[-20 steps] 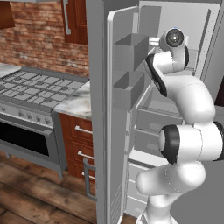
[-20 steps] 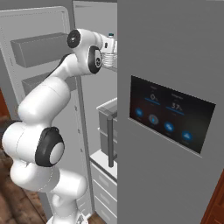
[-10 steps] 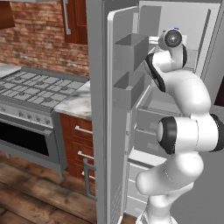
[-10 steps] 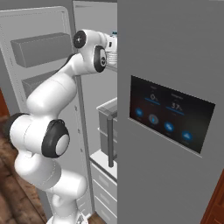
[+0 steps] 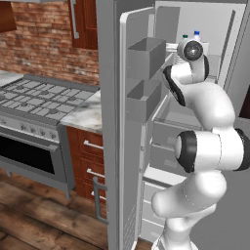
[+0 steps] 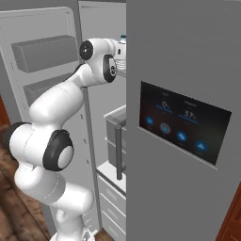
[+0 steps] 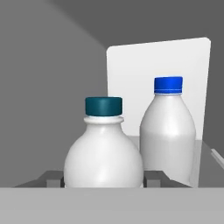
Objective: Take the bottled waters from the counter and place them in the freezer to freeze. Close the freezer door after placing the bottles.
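Bottles (image 7: 103,146) (image 7: 168,131) carry no readable writing: both stand upright in the freezer (image 5: 195,122), teal-capped one at lower centre of the hand view, blue-capped one just right and behind. The gripper (image 7: 105,177) is open before the teal-capped bottle. Since the earlier frames the arm has reached deeper toward the upper shelf; the door (image 5: 128,146) stays open.

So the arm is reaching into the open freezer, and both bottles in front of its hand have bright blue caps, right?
Not quite. In the hand view only the farther bottle has a bright blue cap; the nearer bottle has a dark teal one. The arm does reach into the open freezer.
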